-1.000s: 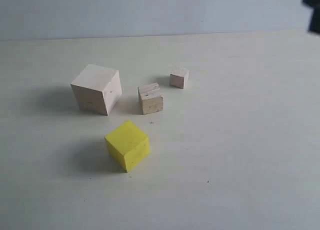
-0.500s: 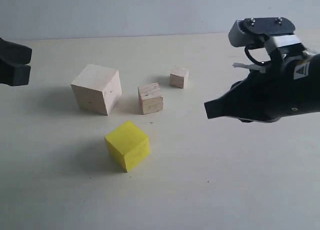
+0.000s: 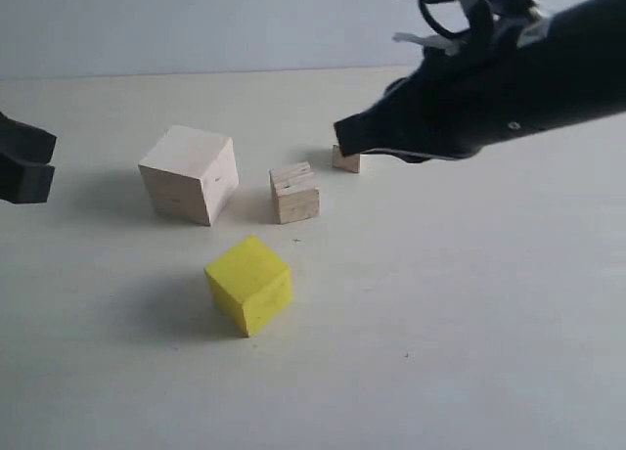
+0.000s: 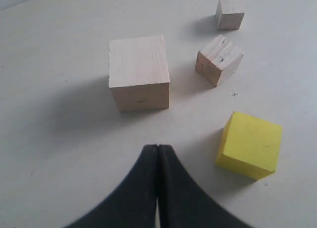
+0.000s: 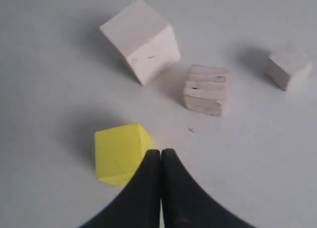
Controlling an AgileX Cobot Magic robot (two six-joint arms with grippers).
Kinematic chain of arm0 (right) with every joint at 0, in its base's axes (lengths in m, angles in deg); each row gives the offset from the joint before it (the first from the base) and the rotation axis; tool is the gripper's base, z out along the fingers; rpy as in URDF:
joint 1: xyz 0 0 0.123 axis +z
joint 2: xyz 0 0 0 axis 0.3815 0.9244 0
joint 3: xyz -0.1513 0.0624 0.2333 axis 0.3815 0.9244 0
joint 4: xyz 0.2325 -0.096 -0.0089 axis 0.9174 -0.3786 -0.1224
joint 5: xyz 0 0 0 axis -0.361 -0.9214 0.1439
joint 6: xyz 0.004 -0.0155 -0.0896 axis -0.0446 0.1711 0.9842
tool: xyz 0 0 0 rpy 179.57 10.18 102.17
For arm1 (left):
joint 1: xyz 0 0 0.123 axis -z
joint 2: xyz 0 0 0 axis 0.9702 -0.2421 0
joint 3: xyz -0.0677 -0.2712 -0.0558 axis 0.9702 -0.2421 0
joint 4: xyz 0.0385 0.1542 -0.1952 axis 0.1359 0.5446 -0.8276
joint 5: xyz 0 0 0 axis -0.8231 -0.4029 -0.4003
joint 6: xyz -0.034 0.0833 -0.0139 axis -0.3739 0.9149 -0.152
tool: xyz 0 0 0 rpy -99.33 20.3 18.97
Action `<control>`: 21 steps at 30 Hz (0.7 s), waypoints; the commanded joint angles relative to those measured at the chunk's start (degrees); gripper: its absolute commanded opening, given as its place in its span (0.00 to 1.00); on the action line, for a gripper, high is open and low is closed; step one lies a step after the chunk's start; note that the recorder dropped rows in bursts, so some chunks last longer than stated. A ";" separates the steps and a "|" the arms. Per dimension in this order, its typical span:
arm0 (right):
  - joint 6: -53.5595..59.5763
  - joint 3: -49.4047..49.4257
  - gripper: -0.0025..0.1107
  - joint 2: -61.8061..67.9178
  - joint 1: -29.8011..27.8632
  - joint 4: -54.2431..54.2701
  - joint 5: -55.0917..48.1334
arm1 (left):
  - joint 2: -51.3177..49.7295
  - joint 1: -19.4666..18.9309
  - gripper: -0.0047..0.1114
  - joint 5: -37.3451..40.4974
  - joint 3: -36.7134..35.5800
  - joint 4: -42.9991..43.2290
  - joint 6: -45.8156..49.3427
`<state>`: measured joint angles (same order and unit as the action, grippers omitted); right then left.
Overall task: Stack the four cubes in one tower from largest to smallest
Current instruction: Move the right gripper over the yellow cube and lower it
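All four cubes sit apart on the table, none stacked. The largest pale cube [image 3: 189, 174] [image 4: 138, 72] [image 5: 141, 39] is at the left. The yellow cube [image 3: 248, 284] [image 4: 249, 145] [image 5: 119, 151] is nearest the front. A grainy wood cube [image 3: 294, 194] [image 4: 219, 59] [image 5: 206, 89] lies in the middle. The smallest cube [image 3: 344, 161] [image 4: 230, 14] [image 5: 288, 66] is partly hidden behind my right gripper [image 3: 342, 137] [image 5: 161, 152], which hangs shut and empty above the table. My left gripper [image 3: 47, 159] [image 4: 157, 147] is shut and empty at the left edge, short of the largest cube.
The pale table [image 3: 469, 303] runs back to a light wall [image 3: 196, 20]. My right arm [image 3: 509, 78] spans the upper right of the exterior view, above the table.
Both arms have come into view within the last second. The right arm has since swung down and to the left, covering part of the smallest cube. The left gripper moved down. The cubes have not moved.
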<state>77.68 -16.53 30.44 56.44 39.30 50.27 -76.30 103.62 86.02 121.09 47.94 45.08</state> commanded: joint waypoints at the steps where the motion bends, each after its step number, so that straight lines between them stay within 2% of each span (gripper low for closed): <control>1: 5.09 -9.29 0.12 5.82 2.70 0.08 -10.33 | -0.12 0.34 0.04 1.91 0.46 0.31 0.08; 3: 5.09 -12.85 0.20 9.10 3.98 -0.95 -13.61 | -0.12 0.34 0.04 3.33 0.46 0.47 0.08; 8: 4.51 -19.87 0.50 16.73 6.86 -5.02 -19.11 | -0.12 0.34 0.04 7.61 0.46 1.86 0.08; 11: 1.06 -23.25 0.64 21.10 8.29 -6.92 -23.42 | -0.12 0.34 0.04 9.07 0.46 1.94 0.08; 13: -2.45 -24.79 0.67 23.92 9.03 -9.04 -25.61 | -0.12 0.34 0.04 9.62 0.46 1.94 0.08; 21: -8.84 -29.62 0.67 32.11 12.68 -16.15 -26.61 | -0.12 0.34 0.04 9.95 0.46 2.09 0.08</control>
<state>69.99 -44.34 60.55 67.89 25.29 23.92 -76.30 103.62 95.82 121.09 49.57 45.08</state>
